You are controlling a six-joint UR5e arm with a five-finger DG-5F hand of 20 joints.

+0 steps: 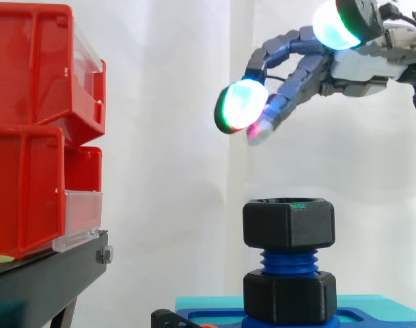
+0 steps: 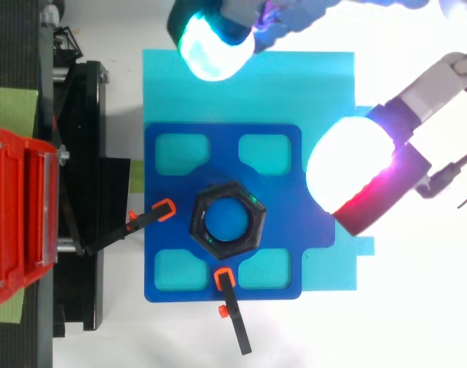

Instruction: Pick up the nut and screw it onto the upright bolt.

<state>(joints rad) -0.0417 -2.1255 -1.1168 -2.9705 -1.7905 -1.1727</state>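
robot hand [image 1: 358, 68] hovers loosely open and empty above the nut [image 1: 288, 222] sitting atop the bolt [image 1: 288, 261]; next it likely needs gripping and turning down.

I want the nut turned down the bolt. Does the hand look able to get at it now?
Probably yes: the hand hangs above the nut, open and holding nothing, with only air between them.
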